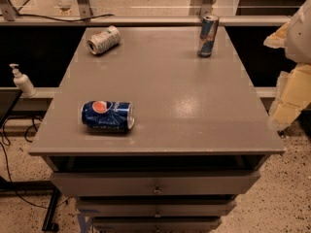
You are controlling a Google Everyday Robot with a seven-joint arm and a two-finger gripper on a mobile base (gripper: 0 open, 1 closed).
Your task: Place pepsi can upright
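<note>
The pepsi can (107, 115), dark blue with a red-white-blue round logo, lies on its side near the front left of the grey cabinet top (184, 101), its silver end facing right. My gripper (287, 103), pale yellow and white, hangs at the right edge of the view, beside the cabinet's right edge and far to the right of the can. It holds nothing that I can see.
A pale green-white can (103, 39) lies on its side at the back left. A tall slim blue-silver can (208, 35) stands upright at the back right. A white pump bottle (22, 81) stands on a ledge to the left. Drawers (155, 183) sit below the top.
</note>
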